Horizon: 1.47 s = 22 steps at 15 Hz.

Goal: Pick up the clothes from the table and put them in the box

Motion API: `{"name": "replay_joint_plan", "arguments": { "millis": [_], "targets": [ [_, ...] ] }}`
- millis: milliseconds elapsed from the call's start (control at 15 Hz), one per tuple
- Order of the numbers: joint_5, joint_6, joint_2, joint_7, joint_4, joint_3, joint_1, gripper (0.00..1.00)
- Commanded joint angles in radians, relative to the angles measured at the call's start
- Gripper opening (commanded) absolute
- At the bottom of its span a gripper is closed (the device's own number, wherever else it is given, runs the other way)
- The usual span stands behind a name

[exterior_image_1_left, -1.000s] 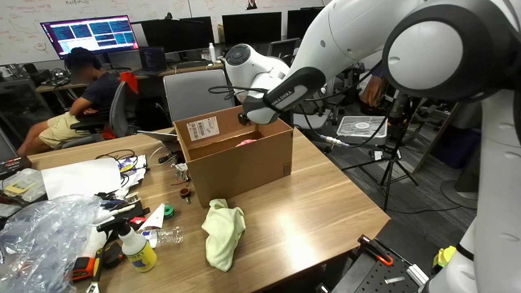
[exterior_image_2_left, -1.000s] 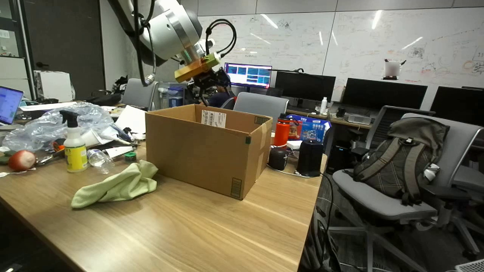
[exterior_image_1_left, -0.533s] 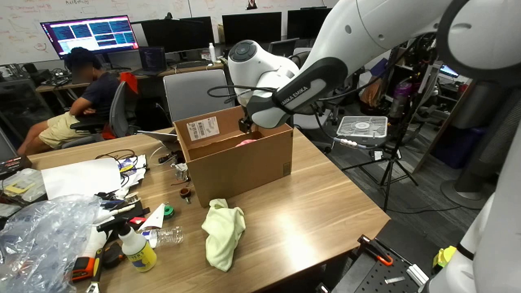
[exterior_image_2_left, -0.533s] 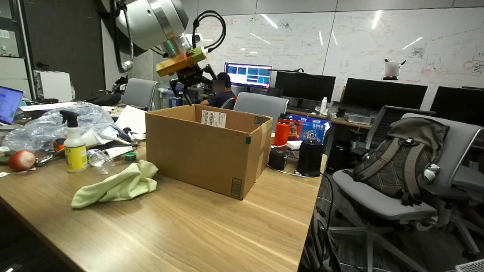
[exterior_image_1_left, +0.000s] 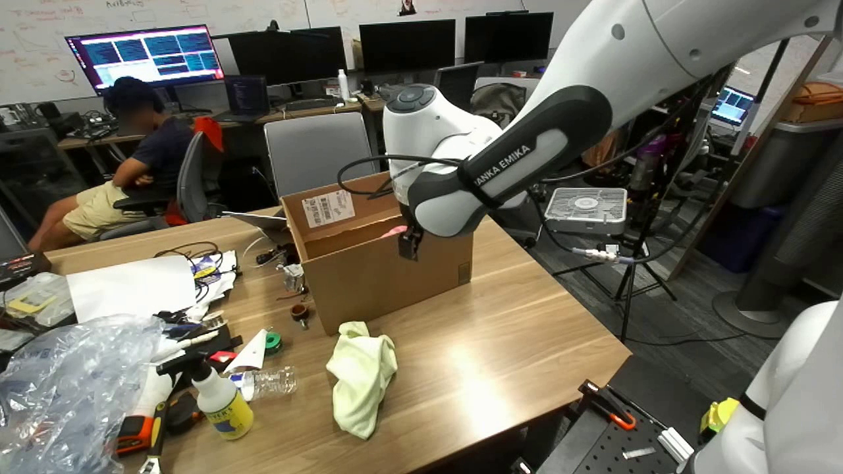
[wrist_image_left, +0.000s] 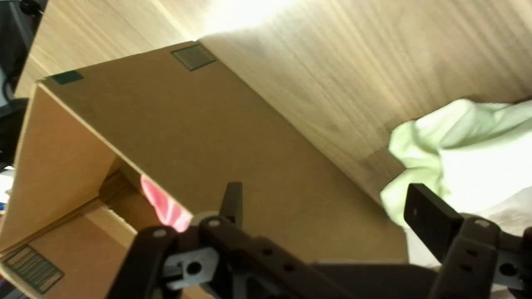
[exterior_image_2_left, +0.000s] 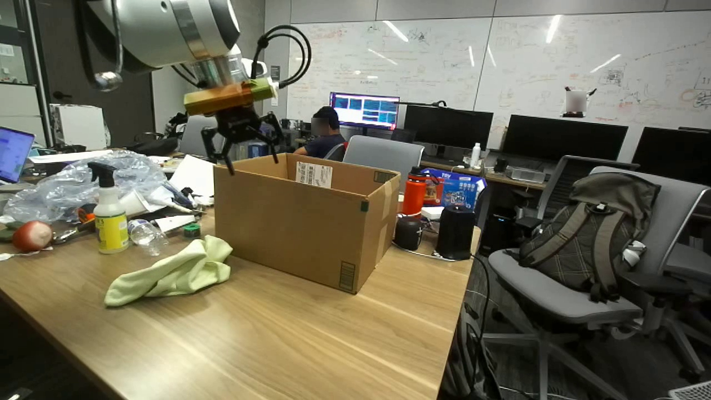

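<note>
A pale green cloth [exterior_image_1_left: 362,378] lies crumpled on the table, close to the near corner of the open cardboard box [exterior_image_1_left: 388,286]. The cloth [exterior_image_2_left: 172,272] and box [exterior_image_2_left: 289,222] show in both exterior views. A pink cloth [exterior_image_1_left: 395,231] is inside the box, mostly hidden by its wall; a bit of the pink cloth [wrist_image_left: 164,203] shows in the wrist view. My gripper [exterior_image_2_left: 253,166] is open and empty, at rim height by the box's edge. In the wrist view my gripper [wrist_image_left: 324,187] has its fingers apart, with the green cloth [wrist_image_left: 494,153] beyond the right finger.
A spray bottle [exterior_image_1_left: 227,411], a clear plastic bottle [exterior_image_1_left: 270,382] and plastic wrap [exterior_image_1_left: 72,388] lie on the table on the cloth's far side from the arm base. A red bottle [exterior_image_2_left: 414,194] and black speaker [exterior_image_2_left: 455,233] stand behind the box. The box walls stand tall.
My open gripper has moved from above the box out toward the green cloth's side, and lower over the last half second. The box and cloths have not moved.
</note>
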Motion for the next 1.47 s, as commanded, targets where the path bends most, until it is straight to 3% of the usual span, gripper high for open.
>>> {"name": "replay_joint_plan", "arguments": {
  "millis": [0,267,467,867,1400],
  "targets": [
    [0.148,-0.022,-0.067,-0.199,-0.102,0.051,-0.009,1.00],
    [0.272,-0.069,-0.065,-0.374,-0.153,0.098,0.007,1.00],
    [0.305,-0.080,-0.053,-0.462,-0.178,0.131,0.019,1.00],
    [0.410,0.021,-0.011,-0.602,-0.204,0.179,0.046,1.00],
    [0.409,0.173,0.171,-0.601,-0.142,0.191,0.023,1.00]
  ]
}}
